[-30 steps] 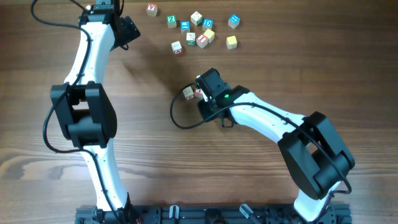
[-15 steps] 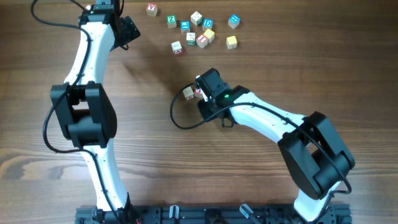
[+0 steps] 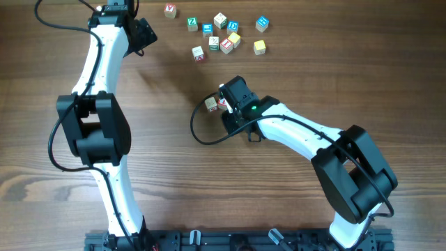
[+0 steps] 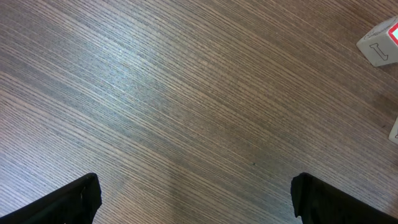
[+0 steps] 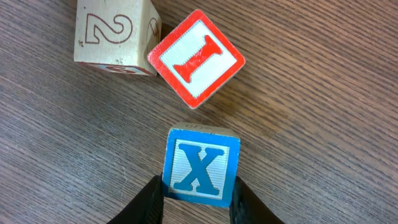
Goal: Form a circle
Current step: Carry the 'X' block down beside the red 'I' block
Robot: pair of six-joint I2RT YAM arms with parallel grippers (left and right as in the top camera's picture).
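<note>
The circle shows as three cubes close together mid-table. A cream cube [image 5: 114,34] marked 2 [image 3: 210,104] touches a white cube with a red letter I [image 5: 196,58], which lies tilted beside it [image 3: 222,104]. Just below them sits the blue X cube [image 5: 200,167], with my right gripper [image 5: 196,193] shut on it, one finger against each side. In the overhead view the right gripper [image 3: 228,108] hides that cube. My left gripper [image 4: 196,199] hangs open over bare wood at the far left [image 3: 143,31].
Several loose letter cubes lie at the far edge, among them a green one [image 3: 192,24], a blue one [image 3: 262,24], a yellow one [image 3: 260,47] and a white one [image 3: 198,53]. A white cube [image 4: 379,43] shows at the left wrist view's upper right. A black cable [image 3: 198,132] loops beside the right arm.
</note>
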